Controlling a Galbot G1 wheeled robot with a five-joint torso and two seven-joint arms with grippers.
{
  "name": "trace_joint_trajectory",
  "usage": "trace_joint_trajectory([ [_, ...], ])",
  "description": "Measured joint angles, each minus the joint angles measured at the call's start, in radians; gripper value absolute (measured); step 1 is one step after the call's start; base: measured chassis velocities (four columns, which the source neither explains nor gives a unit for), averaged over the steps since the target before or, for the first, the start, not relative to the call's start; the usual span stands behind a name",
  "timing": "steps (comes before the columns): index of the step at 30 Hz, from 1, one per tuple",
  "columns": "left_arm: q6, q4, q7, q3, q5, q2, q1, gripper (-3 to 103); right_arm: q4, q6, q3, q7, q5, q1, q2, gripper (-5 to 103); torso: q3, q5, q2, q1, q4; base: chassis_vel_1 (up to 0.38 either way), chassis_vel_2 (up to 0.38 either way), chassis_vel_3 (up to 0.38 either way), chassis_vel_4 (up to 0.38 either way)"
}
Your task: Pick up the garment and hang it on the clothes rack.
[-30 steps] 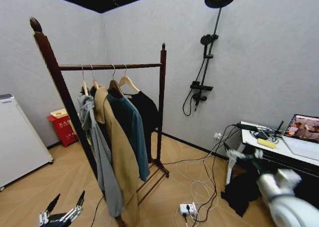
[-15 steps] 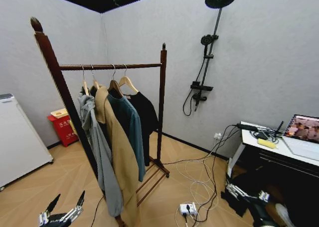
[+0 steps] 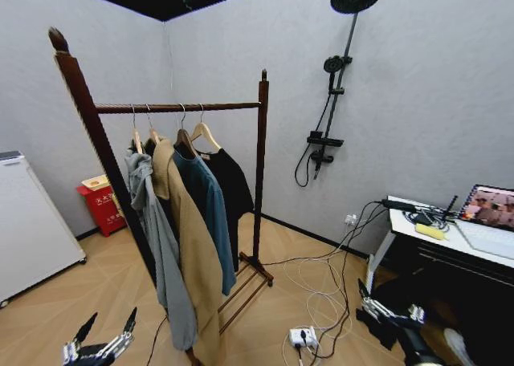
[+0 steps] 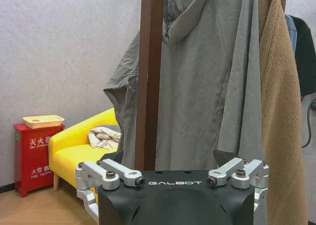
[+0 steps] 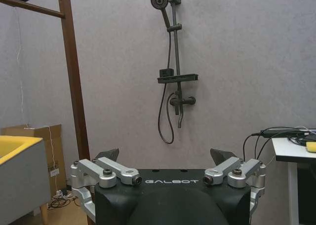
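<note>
The dark wooden clothes rack point(image 3: 177, 107) stands left of centre. The garment point(image 3: 234, 177), black, hangs from a light wooden hanger point(image 3: 207, 133) at the far end of the rail, behind a teal-blue coat point(image 3: 207, 213), a tan coat and a grey hoodie. Low at the bottom left, my left gripper point(image 3: 100, 343) is open and holds nothing. Its wrist view faces the rack post point(image 4: 150, 77) and the grey hoodie point(image 4: 207, 87), with my left gripper point(image 4: 170, 158) spread wide. At the bottom right, my right gripper point(image 3: 389, 306) hangs low and is open and holds nothing; my right gripper point(image 5: 165, 155) faces the wall.
Cables and a power strip point(image 3: 303, 335) lie on the floor right of the rack. A desk with a laptop point(image 3: 450, 229) stands at the right, with dark cloth point(image 3: 385, 314) under it. A white appliance point(image 3: 28, 229) and a red box point(image 3: 103, 205) are at the left. A shower fixture point(image 3: 329, 101) is on the wall.
My right arm has dropped from beside the desk to low at the bottom right. The left gripper has stayed put. The hanging coats have swayed slightly.
</note>
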Motion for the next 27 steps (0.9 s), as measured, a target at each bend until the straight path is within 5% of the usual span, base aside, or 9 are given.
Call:
trace_joint_trajectory([
  [27, 0.000, 0.000, 0.000, 0.000, 0.000, 0.000, 0.000, 100, 0.000, -0.004, -0.001, 0.003, 0.001, 0.002, 0.000, 100, 0.000, -0.0002, 0.000, 0.000, -0.0001, -0.027, -0.023, -0.029, -0.029],
])
